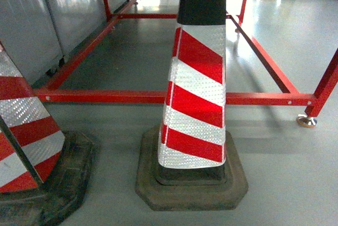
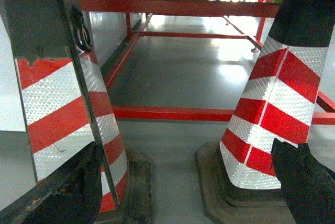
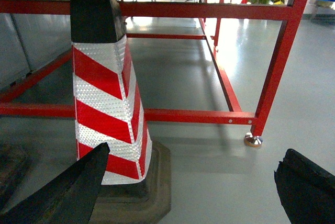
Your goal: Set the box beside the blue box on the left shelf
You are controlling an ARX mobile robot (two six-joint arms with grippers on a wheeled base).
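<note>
With both sets of jaws apart and empty, and neither box nor left shelf in view, steer wide of the striped cone (image 1: 195, 88) at 12 o'clock and the red frame (image 1: 158, 97) behind.

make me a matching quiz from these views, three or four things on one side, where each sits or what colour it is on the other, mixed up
Things:
1. centre traffic cone
2. second traffic cone
3. red frame
4. levelling foot

Descriptions:
A. silver metal pad under the frame's right leg
B. cut off by the left edge of the head view
C. horizontal painted bars behind the cones
D. red and white stripes, black top, middle of the head view

Pairs: 1-D, 2-B, 3-C, 4-A
</note>
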